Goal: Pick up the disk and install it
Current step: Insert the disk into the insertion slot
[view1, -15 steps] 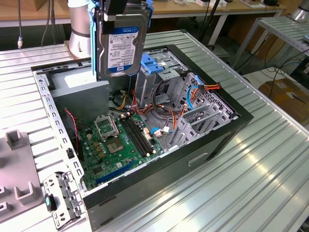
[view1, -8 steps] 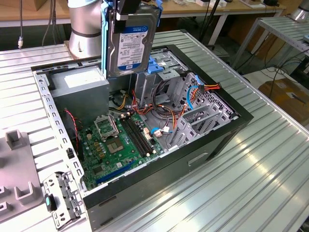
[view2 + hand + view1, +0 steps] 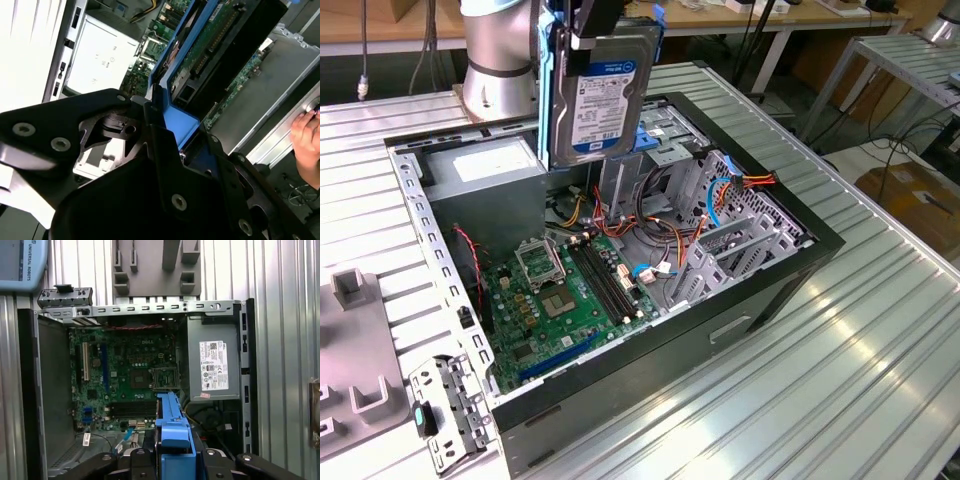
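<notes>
Above the far end of the case: I have the disk [image 3: 603, 90] hanging on edge with its label facing the exterior camera. It has blue rails down both sides and looks clear of the metal below.
Jaws: pinching the disk at its top end. The gripper [image 3: 585, 25] straddles the blue rail, which is plain in the first wrist view.
Case: the computer case [image 3: 800, 260] lies open on its side on the ribbed table [image 3: 880, 380]. The green motherboard [image 3: 560, 290] is bare on its floor.
Power supply: the grey box [image 3: 480, 165] with a white sticker sits in the far corner at the exterior view's left, just beside and below the disk.
Drive cage: the metal cage [image 3: 675, 135] is just to the exterior view's right of the disk.
Bracket: a loose metal bracket [image 3: 445, 410] lies near, at the exterior view's left, beside the case.
Hand: a person's hand [image 3: 306, 135] shows beyond the case in the second wrist view.
</notes>
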`<state>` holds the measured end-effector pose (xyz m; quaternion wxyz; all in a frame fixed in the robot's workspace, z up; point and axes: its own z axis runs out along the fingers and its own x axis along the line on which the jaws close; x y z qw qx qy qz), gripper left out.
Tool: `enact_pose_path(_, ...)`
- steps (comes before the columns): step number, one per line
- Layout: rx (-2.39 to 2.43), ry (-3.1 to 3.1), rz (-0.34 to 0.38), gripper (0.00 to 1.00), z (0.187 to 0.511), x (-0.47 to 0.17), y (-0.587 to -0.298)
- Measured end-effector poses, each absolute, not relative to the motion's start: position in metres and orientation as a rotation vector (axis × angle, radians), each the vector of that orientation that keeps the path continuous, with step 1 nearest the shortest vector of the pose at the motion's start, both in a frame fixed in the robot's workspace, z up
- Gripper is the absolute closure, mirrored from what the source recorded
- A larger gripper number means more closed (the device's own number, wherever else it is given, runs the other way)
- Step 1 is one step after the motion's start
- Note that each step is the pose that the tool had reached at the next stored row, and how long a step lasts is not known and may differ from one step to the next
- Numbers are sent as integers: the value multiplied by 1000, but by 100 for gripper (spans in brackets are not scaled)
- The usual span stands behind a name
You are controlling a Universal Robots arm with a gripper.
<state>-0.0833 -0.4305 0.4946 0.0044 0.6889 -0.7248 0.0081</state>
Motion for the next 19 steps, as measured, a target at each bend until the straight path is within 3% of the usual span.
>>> enact_pose_path(12, 2152, -2264, 40, 63, 491, -80, -472)
enact_pose_path(19, 2151, -2263, 41, 63, 491, -80, -473)
